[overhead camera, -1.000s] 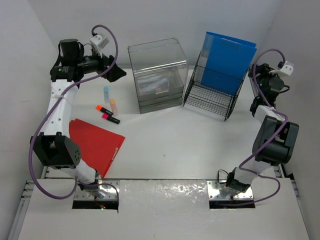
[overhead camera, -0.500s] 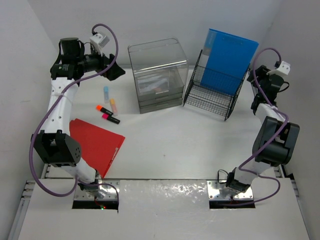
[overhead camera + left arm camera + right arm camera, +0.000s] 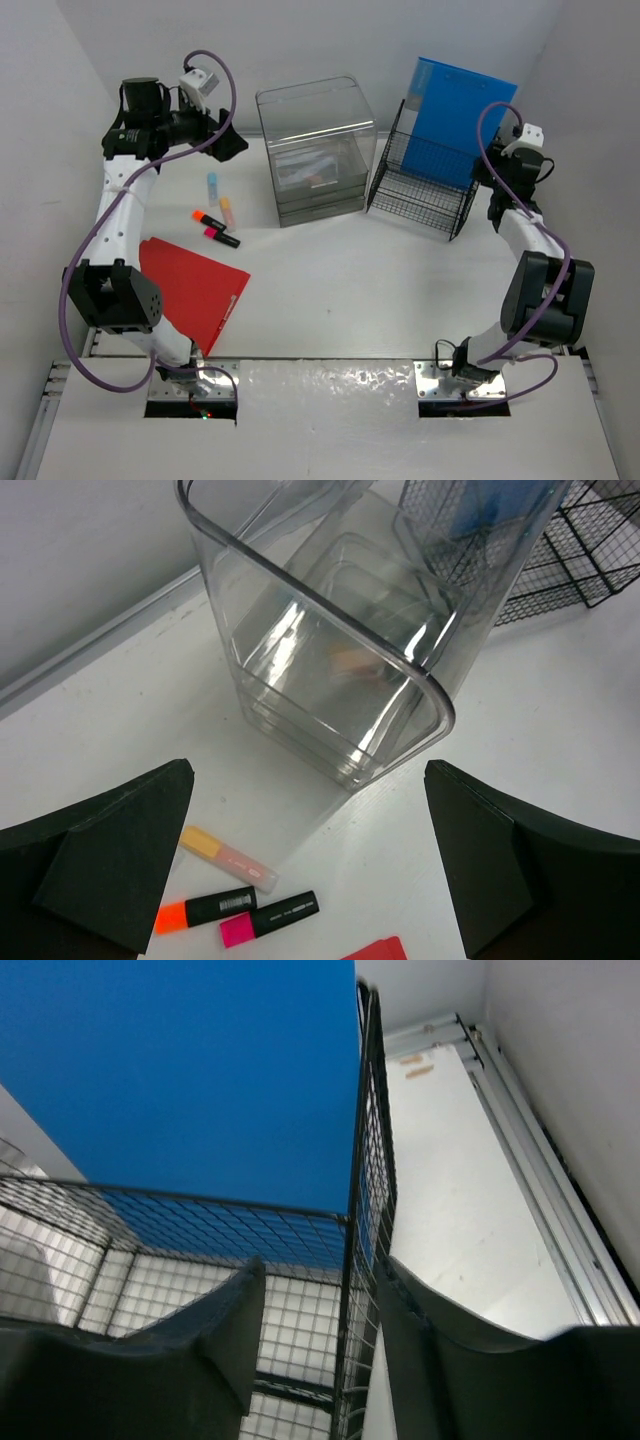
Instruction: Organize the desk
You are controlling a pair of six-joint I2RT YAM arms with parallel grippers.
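Observation:
The desk (image 3: 350,270) is a white tabletop. A black wire rack (image 3: 420,190) at the back right holds an upright blue folder (image 3: 455,110). My right gripper (image 3: 488,172) is at the rack's right side. In the right wrist view my right gripper (image 3: 325,1350) is open and its jaws straddle the rack's (image 3: 355,1210) side wall, short of touching it, with the blue folder (image 3: 180,1080) beyond. My left gripper (image 3: 228,145) hovers at the back left. It is wide open (image 3: 315,860) and empty, above the highlighters.
A clear drawer box (image 3: 315,150) stands at the back centre. Left of it lie an orange highlighter (image 3: 207,217), a pink one (image 3: 222,236), a pale orange one (image 3: 227,210) and a blue one (image 3: 213,183). A red folder (image 3: 195,285) lies front left. A metal rail (image 3: 540,1190) edges the desk's right side.
My right gripper has swung left to the rack's side wall, and its jaws have narrowed. The left arm has not moved.

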